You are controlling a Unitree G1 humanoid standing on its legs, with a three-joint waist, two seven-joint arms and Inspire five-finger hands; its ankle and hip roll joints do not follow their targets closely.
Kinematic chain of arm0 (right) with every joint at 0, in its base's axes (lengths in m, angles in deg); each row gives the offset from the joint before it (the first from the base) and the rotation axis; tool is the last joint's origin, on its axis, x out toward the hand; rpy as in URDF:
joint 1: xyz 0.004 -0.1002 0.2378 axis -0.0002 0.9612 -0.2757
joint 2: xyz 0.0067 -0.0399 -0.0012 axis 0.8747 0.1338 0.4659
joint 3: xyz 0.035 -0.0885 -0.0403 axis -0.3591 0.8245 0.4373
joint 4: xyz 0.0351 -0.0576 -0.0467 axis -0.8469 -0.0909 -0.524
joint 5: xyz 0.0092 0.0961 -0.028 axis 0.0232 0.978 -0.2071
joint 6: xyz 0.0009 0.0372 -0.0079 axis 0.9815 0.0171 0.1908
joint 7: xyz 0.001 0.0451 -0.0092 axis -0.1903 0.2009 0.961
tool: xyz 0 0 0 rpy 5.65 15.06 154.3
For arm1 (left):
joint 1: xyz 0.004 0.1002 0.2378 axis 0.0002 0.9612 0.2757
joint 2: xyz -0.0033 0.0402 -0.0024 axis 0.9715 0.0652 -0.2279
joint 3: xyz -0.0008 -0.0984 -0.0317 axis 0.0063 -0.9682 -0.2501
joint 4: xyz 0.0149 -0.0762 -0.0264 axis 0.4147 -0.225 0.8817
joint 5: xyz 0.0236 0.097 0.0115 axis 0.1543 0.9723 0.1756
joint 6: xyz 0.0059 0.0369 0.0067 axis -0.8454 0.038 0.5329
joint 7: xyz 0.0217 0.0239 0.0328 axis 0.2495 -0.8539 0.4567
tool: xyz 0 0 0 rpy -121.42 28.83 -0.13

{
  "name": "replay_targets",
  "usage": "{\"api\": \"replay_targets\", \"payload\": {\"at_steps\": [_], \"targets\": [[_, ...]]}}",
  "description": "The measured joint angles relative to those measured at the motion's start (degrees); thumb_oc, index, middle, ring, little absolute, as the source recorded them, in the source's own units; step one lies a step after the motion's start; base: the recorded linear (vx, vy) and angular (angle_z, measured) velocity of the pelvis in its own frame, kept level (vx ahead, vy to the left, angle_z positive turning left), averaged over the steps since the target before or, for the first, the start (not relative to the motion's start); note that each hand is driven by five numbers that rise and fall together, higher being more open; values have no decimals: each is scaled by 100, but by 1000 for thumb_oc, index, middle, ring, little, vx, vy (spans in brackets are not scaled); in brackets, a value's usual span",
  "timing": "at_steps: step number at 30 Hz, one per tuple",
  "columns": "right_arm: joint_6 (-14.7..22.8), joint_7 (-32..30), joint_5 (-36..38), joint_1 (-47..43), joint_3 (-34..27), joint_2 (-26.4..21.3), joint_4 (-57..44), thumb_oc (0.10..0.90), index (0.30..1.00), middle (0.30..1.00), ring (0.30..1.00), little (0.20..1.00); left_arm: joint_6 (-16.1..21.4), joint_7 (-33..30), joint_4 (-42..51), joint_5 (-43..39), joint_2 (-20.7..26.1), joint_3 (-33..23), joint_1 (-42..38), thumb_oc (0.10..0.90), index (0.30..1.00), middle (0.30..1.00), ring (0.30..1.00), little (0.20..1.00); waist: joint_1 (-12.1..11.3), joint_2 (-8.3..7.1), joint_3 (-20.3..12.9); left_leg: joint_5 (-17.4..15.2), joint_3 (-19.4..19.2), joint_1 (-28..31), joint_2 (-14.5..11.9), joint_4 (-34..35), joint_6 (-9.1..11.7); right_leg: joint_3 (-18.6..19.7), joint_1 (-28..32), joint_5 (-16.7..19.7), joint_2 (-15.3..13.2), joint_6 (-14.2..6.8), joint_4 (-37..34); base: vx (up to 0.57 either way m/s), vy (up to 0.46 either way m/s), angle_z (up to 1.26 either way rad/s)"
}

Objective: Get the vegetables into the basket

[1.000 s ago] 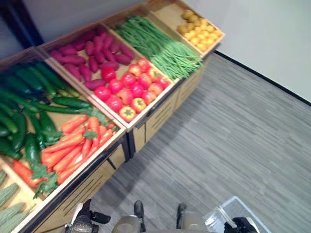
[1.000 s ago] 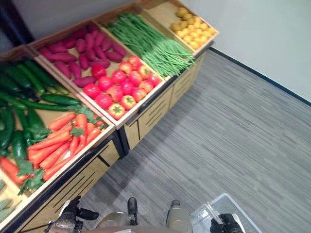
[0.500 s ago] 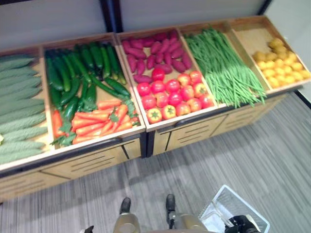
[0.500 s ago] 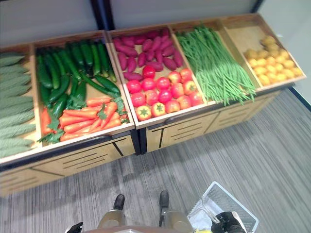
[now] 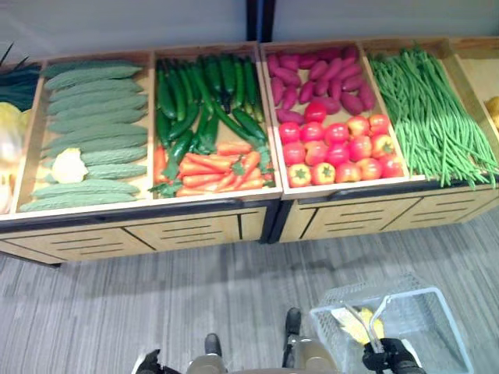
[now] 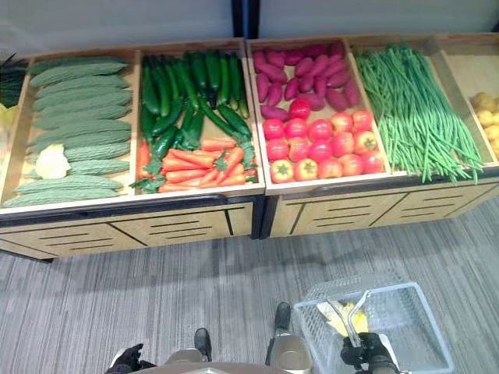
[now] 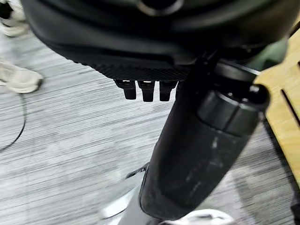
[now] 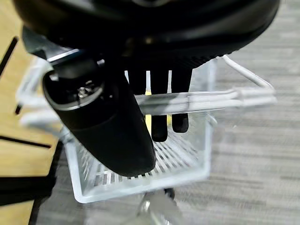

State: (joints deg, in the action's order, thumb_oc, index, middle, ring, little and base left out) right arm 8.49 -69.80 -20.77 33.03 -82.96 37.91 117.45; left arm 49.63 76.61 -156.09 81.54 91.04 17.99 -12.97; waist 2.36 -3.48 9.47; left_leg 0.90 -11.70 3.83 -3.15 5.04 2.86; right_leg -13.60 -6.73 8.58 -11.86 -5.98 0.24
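A clear mesh basket (image 5: 437, 327) hangs low at my right side above the grey floor, with a yellow vegetable (image 5: 351, 323) lying in it. My right hand (image 6: 366, 354) is shut on the basket's handle (image 8: 206, 100), which crosses its curled fingers (image 8: 159, 117). My left hand (image 6: 125, 360) hangs low on the left, relaxed and holding nothing. Ahead, a wooden stand (image 5: 195, 230) holds pale green cucumbers (image 5: 93, 125), dark cucumbers (image 5: 195, 93), carrots (image 5: 210, 167), purple sweet potatoes (image 5: 320, 74), tomatoes (image 5: 343, 148) and green beans (image 5: 433, 117).
A pale yellow-white vegetable (image 5: 69, 165) lies on the pale cucumbers. Yellow produce (image 6: 487, 109) sits in the far right bin, leafy greens (image 5: 8, 140) at the far left. A strip of grey floor (image 5: 117, 312) lies between me and the stand. A person's shoes (image 7: 18, 77) stand nearby.
The camera has swung along the stand, so the bins now face me squarely and the pale cucumbers have come into view. The basket stays in my right hand.
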Motion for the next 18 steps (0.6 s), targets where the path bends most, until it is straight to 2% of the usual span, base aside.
{"api": "replay_targets", "payload": {"at_steps": [2,6,9,13,18], "targets": [[-112,-42,2,-95,-26,13,170,400,300,300,300,300,-1,5,-18,-1,83,-71,-9,900,1000,1000,1000,1000,5,-105,-63,1,-40,11,116,0,-45,138,-20,88,-117,-128,2,-4,94,-5],[-262,-1,-4,-47,9,211,394,400,300,300,300,300,18,-3,-99,-5,375,-362,0,900,1000,1000,1000,1000,-20,-322,-204,2,-57,66,155,-3,-69,239,0,119,-127,-153,-28,5,79,-5],[-307,1,-45,-30,13,210,484,400,300,300,300,300,31,-52,-227,-7,450,-700,-14,900,1000,1000,1000,1000,-9,-345,-222,-27,-133,157,151,-1,-61,265,139,123,-114,-163,-148,-1,22,-10],[-321,-9,-58,93,13,211,479,400,300,300,300,300,31,-386,-212,-166,609,-1493,-80,900,1000,1000,1000,1000,-46,-333,-264,-59,-134,176,40,3,-17,239,270,149,-14,-171,-388,5,-2,-1],[-310,-120,-107,196,14,209,558,400,300,300,300,300,70,-1484,440,-477,903,-2300,-25,900,1000,1000,1000,1000,-174,-295,-434,11,-97,170,-156,1,138,157,349,184,187,-87,-517,24,-13,2]]}}
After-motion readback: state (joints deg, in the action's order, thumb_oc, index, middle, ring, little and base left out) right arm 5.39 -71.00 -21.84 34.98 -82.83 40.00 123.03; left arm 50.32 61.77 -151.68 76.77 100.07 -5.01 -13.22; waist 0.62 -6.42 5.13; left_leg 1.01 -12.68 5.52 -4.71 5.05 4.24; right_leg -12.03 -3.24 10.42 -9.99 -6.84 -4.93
